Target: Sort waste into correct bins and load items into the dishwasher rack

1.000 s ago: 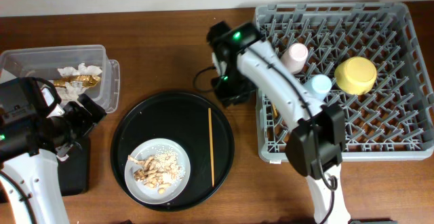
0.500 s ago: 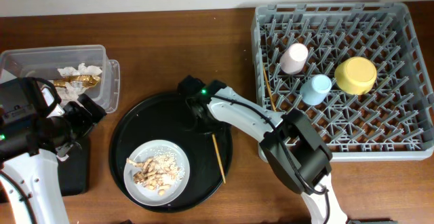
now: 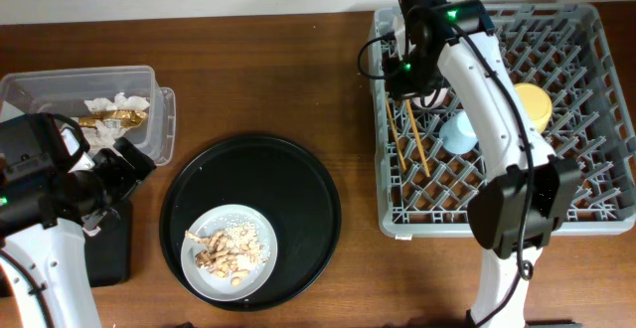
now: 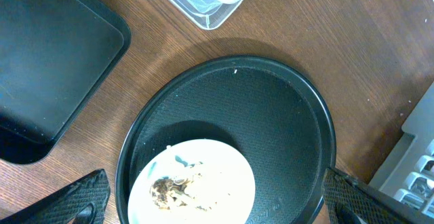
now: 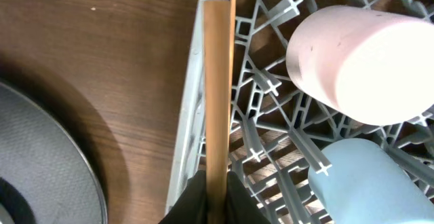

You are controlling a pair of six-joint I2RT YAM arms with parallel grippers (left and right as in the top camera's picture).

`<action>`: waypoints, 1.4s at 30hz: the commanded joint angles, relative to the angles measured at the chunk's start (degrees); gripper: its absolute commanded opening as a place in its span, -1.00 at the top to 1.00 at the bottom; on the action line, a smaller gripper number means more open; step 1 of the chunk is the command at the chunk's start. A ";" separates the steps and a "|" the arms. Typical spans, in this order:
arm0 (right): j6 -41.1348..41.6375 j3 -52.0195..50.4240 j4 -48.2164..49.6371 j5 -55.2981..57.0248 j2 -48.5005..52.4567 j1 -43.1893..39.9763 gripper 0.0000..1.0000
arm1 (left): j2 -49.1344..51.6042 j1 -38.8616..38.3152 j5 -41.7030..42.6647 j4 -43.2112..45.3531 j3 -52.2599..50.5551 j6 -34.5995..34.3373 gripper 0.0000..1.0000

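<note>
My right gripper point(image 3: 407, 78) is over the left side of the grey dishwasher rack point(image 3: 596, 119), shut on a wooden chopstick point(image 3: 418, 141) that slants down over the grid. In the right wrist view the chopstick point(image 5: 217, 81) runs up from my shut gripper point(image 5: 215, 202) along the rack's rim point(image 5: 192, 122). A second chopstick point(image 3: 395, 134) lies in the rack beside it. The pink cup point(image 5: 359, 61), light blue cup point(image 3: 462, 131) and yellow bowl point(image 3: 535, 107) stand in the rack. My left gripper point(image 4: 227, 203) is open to the left of the white plate point(image 4: 224, 183) of food scraps point(image 3: 227, 246).
The plate sits on the large round black tray point(image 3: 288, 184). The clear tub point(image 3: 60, 87) at far left holds crumpled paper point(image 3: 117, 102) and the foil wrapper point(image 3: 107, 120). The shallow black tray point(image 3: 107, 253) lies under my left arm, also in the left wrist view point(image 4: 47, 54).
My right gripper went down to the round tray, took the chopstick there and carried it up to the rack's left side. The left arm has not moved.
</note>
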 commanded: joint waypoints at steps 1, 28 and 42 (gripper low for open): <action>-0.68 0.02 1.14 -1.03 2.32 -0.20 0.75 | -0.35 0.09 -0.24 0.11 0.11 0.11 -0.99; 18.88 0.68 -14.49 0.50 -25.35 -42.29 -0.97 | -0.35 -0.90 11.87 -15.85 -0.02 0.59 -0.99; 18.91 0.68 -14.49 0.50 -25.35 -42.29 -0.97 | 2.49 -66.05 -21.70 3.04 -21.03 -35.69 -0.34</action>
